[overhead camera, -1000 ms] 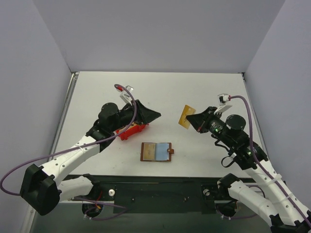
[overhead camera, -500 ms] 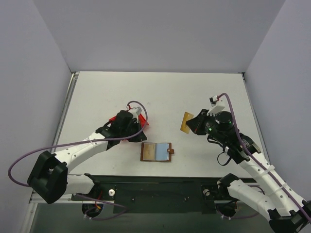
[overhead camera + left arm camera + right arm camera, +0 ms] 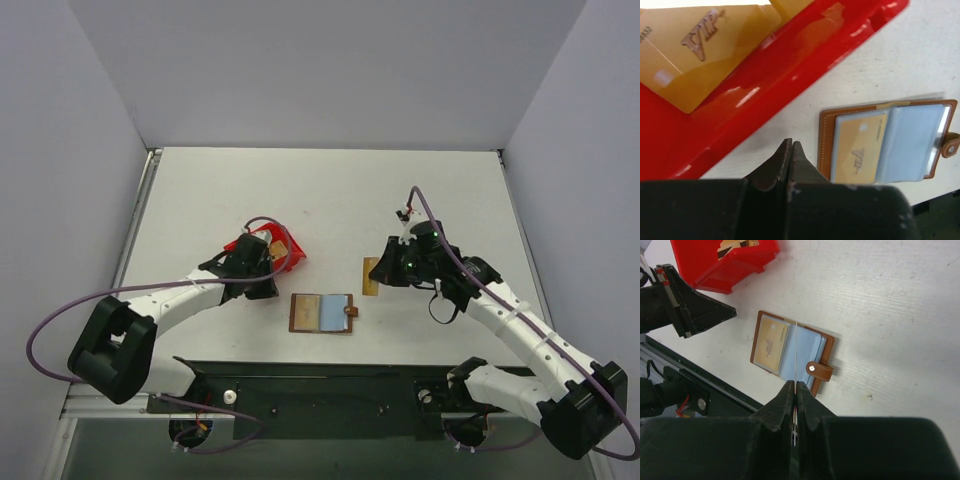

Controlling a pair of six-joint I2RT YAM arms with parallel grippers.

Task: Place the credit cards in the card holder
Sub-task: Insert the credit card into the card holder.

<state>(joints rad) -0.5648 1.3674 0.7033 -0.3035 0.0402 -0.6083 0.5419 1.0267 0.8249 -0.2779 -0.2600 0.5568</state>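
**Operator A:** Both arms have swung in toward the card holder [image 3: 322, 313] since a second ago. What's there?

**Operator B:** I see it lying open on the bench [image 3: 400, 190], with a gold card [image 3: 860, 152] in its left pocket. My right fingers [image 3: 791, 389] are clamped on a credit card [image 3: 371, 277], just right of the holder. My left fingers [image 3: 791, 147] are pressed together, nothing between them, just beyond the holder's left end. They sit beside the red bin [image 3: 790, 65], where more credit cards [image 3: 695, 45] lie.
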